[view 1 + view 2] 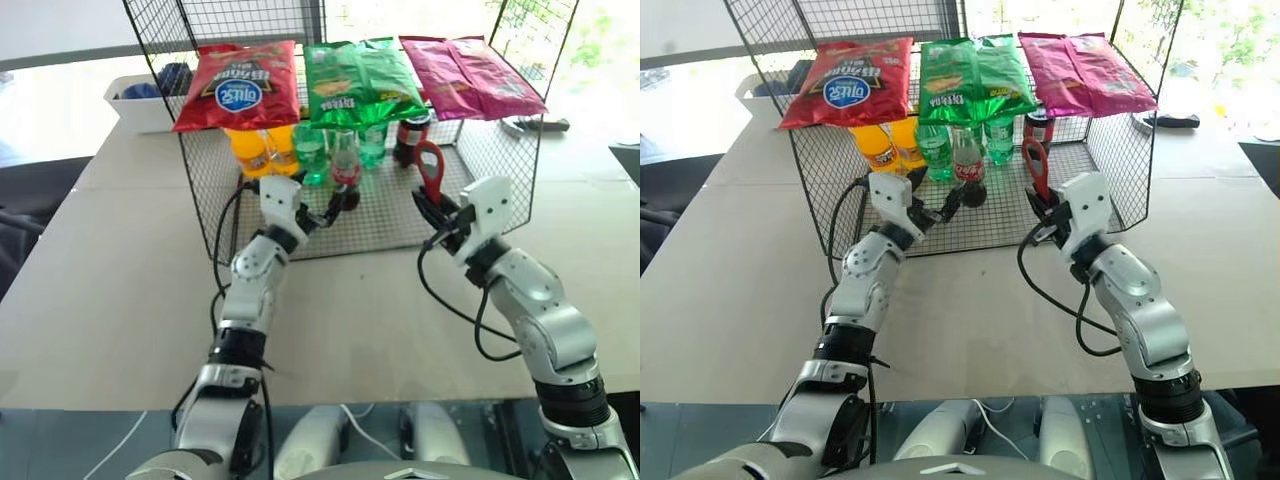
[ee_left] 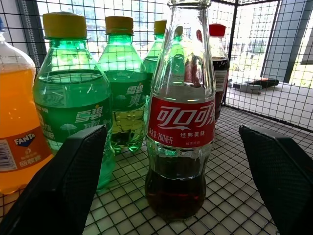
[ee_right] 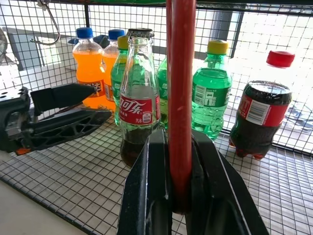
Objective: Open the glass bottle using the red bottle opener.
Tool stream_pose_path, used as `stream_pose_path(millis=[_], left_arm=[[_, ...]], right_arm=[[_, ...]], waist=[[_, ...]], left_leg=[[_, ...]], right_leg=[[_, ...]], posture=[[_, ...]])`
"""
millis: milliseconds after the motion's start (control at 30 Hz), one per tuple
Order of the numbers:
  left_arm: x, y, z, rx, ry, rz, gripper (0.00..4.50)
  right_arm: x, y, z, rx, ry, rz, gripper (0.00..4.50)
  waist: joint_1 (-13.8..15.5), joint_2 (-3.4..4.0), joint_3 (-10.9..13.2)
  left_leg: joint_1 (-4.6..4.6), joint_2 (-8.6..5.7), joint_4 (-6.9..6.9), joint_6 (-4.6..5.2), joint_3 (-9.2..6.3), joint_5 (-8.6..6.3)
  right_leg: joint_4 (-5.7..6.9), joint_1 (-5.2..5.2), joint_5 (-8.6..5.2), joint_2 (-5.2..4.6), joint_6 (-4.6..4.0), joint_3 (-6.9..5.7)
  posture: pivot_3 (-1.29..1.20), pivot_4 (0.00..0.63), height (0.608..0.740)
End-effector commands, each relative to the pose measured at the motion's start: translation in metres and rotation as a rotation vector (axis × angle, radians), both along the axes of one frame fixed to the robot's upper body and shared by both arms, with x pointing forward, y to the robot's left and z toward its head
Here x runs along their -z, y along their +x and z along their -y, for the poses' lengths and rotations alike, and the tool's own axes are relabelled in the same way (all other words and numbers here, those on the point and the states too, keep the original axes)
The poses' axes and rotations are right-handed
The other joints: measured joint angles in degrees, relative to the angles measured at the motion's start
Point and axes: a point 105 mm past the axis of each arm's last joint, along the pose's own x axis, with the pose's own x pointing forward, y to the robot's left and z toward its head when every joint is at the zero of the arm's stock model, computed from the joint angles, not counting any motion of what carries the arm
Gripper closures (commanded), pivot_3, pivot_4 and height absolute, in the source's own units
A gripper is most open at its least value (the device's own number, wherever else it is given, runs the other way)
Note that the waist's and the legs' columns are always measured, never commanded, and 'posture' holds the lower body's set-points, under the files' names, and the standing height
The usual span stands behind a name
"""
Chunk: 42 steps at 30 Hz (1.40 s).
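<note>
While upright on mesh, glass bottle [image 2: 181, 112]: clear, red label, capped, cola low | left gripper [image 2: 171, 181] open, short of it | right gripper [image 3: 181, 161] pinching red bottle opener [image 3: 180, 93]

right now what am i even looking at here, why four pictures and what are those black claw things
It is a two-armed robot at a table. Two pictures come from cameras in its head, looking down over both arms; the other two come from cameras on each wrist. The black claws are its pincers. The left pincer is open, its fingers pointing at the glass bottle but still short of it. The right pincer is shut on the red bottle opener, held upright. The bottle stands on a wire rack beside green, orange and cola plastic bottles, under hanging snack bags.
</note>
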Motion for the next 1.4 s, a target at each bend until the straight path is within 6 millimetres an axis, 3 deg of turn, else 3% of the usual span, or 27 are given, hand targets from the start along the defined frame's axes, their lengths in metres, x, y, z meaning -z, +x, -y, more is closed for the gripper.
stream_pose_path(millis=[33, 400, 633, 733, 800, 833, 1000, 1133, 1400], left_arm=[[-0.013, 0.008, 0.009, -0.020, 0.038, 0.062, 0.04], [-0.016, 0.036, 0.030, 0.027, 0.062, 0.013, 0.04], [-0.020, 0.053, 0.032, -0.014, 0.065, -0.034, 0.04], [-0.017, 0.055, 0.029, -0.023, 0.061, -0.060, 0.70], [-0.015, 0.055, 0.028, -0.018, 0.076, -0.060, 1.57], [-0.015, 0.054, 0.028, -0.009, 0.085, -0.057, 1.69], [-0.015, 0.041, 0.038, 0.105, 0.116, -0.019, 1.68], [-0.009, 0.016, 0.050, 0.259, 0.142, -0.017, 1.68], [-0.025, -0.055, 0.054, 0.500, 0.102, -0.022, 1.68]], right_arm=[[-0.016, -0.010, -0.003, -0.012, 0.019, 0.074, 4.50], [-0.011, -0.016, -0.007, -0.008, -0.042, 0.086, 4.50], [-0.009, -0.019, -0.010, -0.001, -0.047, 0.091, 4.50], [-0.009, -0.019, -0.009, 0.010, -0.044, 0.091, 4.50], [-0.009, -0.019, -0.008, 0.012, -0.046, 0.092, 4.50], [-0.009, -0.019, -0.008, 0.013, -0.047, 0.093, 4.50], [-0.011, -0.018, -0.004, 0.028, -0.055, 0.100, 4.50], [-0.014, -0.015, 0.002, 0.052, -0.047, 0.106, 4.50], [-0.027, -0.004, 0.026, 0.165, -0.040, 0.167, 4.50]], waist=[[-0.2, -0.01, 0.0], [-1.0, -0.01, 0.0], [-1.0, -0.02, 0.0], [-1.1, -0.02, 0.0], [-1.1, -0.02, 0.0], [-1.1, -0.02, 0.0], [-1.1, -0.02, 0.0], [-1.2, -0.01, 0.0], [-1.3, 0.00, 0.0]], left_leg=[[0.00, -0.01, 0.00, 0.00, 0.01, 0.00], [0.00, 0.00, 0.06, 0.00, -0.03, 0.00], [-0.07, -0.02, 0.21, 0.01, -0.05, 0.00], [-0.08, -0.03, 0.23, 0.01, -0.05, 0.00], [-0.07, -0.03, 0.24, 0.01, -0.04, 0.00], [-0.07, -0.02, 0.25, 0.01, -0.05, 0.00], [-0.08, -0.03, 0.47, 0.01, -0.04, 0.00], [-0.09, -0.03, 0.53, 0.01, -0.04, -0.01], [-0.09, -0.02, 0.64, 0.01, 0.00, -0.01]], right_leg=[[0.00, 0.00, 0.00, -0.01, 0.00, 0.00], [0.09, -0.01, 0.00, 0.01, 0.00, -0.03], [0.14, -0.01, 0.00, 0.00, 0.01, -0.06], [0.16, -0.01, 0.00, 0.00, 0.01, -0.06], [0.18, -0.02, 0.00, 0.00, 0.01, -0.05], [0.20, -0.02, 0.00, 0.00, 0.01, -0.05], [0.39, -0.01, 0.00, 0.01, 0.01, -0.04], [0.44, -0.02, 0.00, 0.01, 0.01, -0.03], [0.66, -0.08, 0.00, 0.06, -0.01, 0.10]], posture=[[0.00, 0.150, 0.734], [0.00, 0.150, 0.734], [0.00, 0.150, 0.734], [0.00, 0.150, 0.734], [0.00, 0.150, 0.734], [0.00, 0.150, 0.734], [0.00, 0.150, 0.734], [0.00, 0.150, 0.734], [0.00, 0.150, 0.734]])
